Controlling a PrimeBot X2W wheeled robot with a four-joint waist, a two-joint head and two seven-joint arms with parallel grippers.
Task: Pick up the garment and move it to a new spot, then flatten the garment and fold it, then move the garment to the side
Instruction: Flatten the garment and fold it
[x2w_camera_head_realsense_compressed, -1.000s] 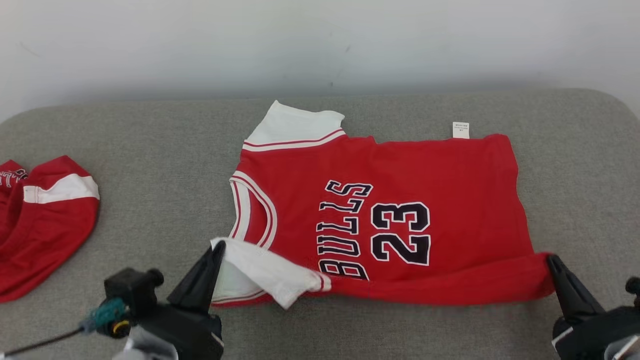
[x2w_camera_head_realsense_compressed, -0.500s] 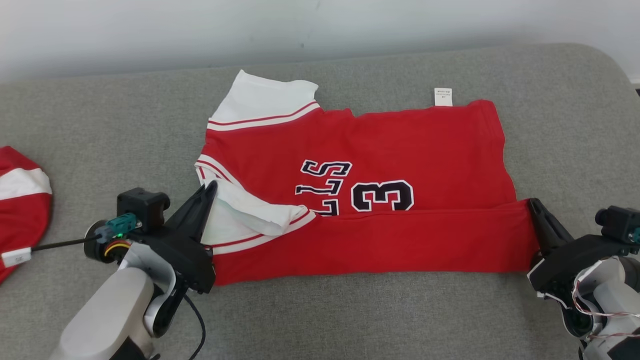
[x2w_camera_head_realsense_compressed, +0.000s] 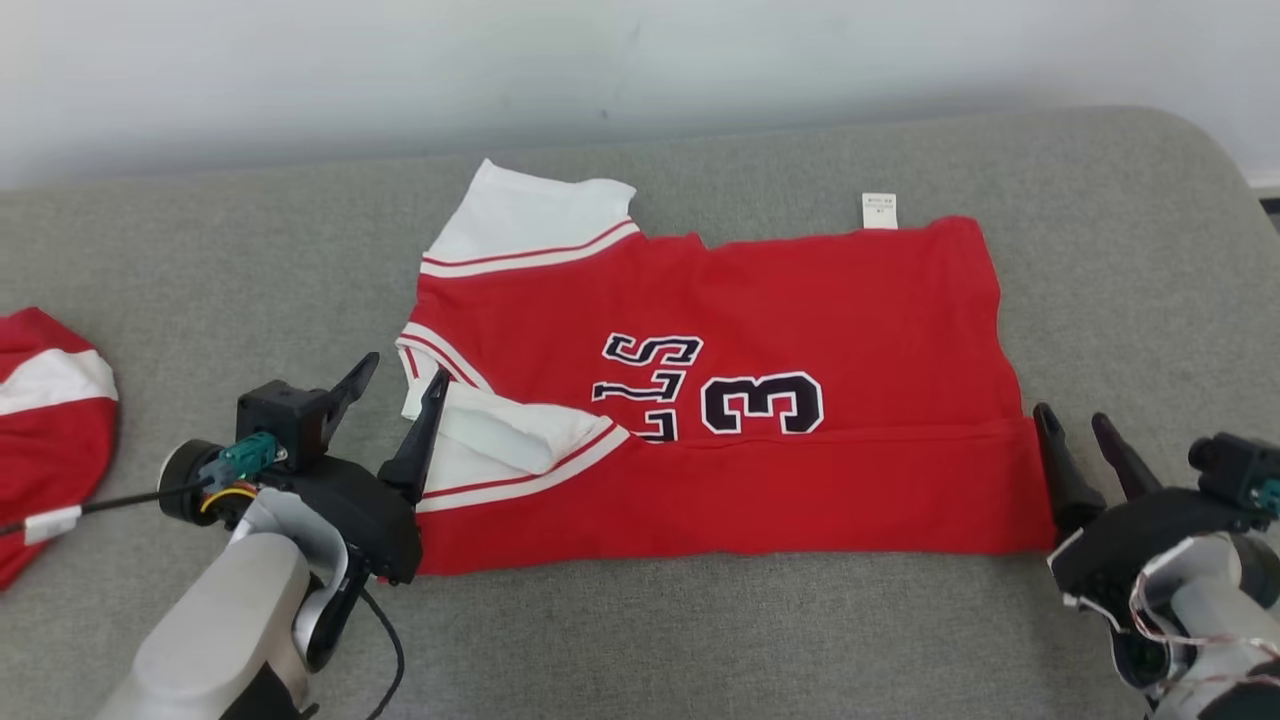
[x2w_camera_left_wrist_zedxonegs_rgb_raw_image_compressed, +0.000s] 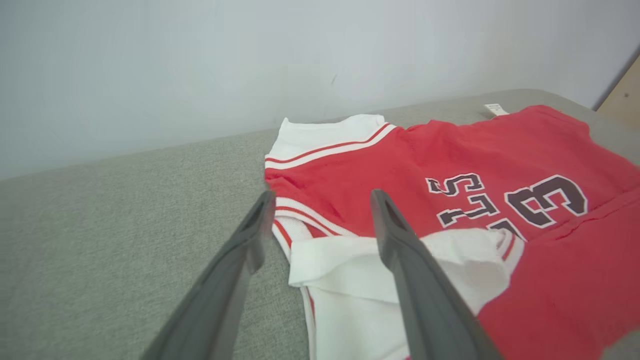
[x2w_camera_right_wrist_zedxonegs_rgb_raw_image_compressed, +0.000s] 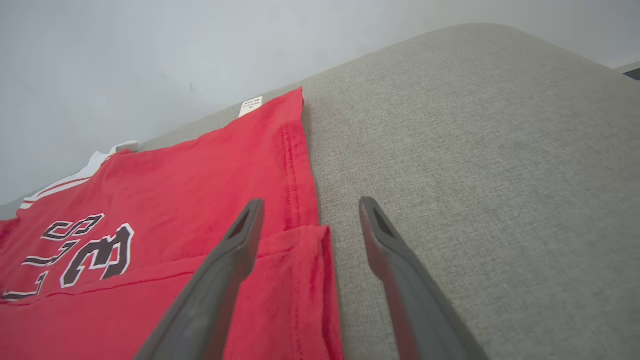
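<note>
The garment (x2w_camera_head_realsense_compressed: 760, 300), a red jersey with white sleeves and black lettering, lies flat on the grey cushion with its near long edge folded over its lower half. My left gripper (x2w_camera_head_realsense_compressed: 402, 377) stands open at the jersey's left end, beside the folded white sleeve (x2w_camera_left_wrist_zedxonegs_rgb_raw_image_compressed: 350, 270), holding nothing. In the left wrist view the left gripper (x2w_camera_left_wrist_zedxonegs_rgb_raw_image_compressed: 320, 200) straddles the jersey's (x2w_camera_left_wrist_zedxonegs_rgb_raw_image_compressed: 480, 165) striped armhole edge. My right gripper (x2w_camera_head_realsense_compressed: 1072, 418) is open at the right end of the fold, empty. In the right wrist view the right gripper (x2w_camera_right_wrist_zedxonegs_rgb_raw_image_compressed: 307, 205) spans the corner of the jersey (x2w_camera_right_wrist_zedxonegs_rgb_raw_image_compressed: 200, 200).
A second red and white garment (x2w_camera_head_realsense_compressed: 45, 400) lies at the cushion's left edge. A white wall (x2w_camera_head_realsense_compressed: 640, 70) runs behind the grey cushion (x2w_camera_head_realsense_compressed: 200, 250). A small white label (x2w_camera_head_realsense_compressed: 879, 210) sticks out from the jersey's far edge.
Both grippers have opened and let go of the folded near edge, which now rests on the jersey. A second ago they were carrying that edge over. The camera has shifted.
</note>
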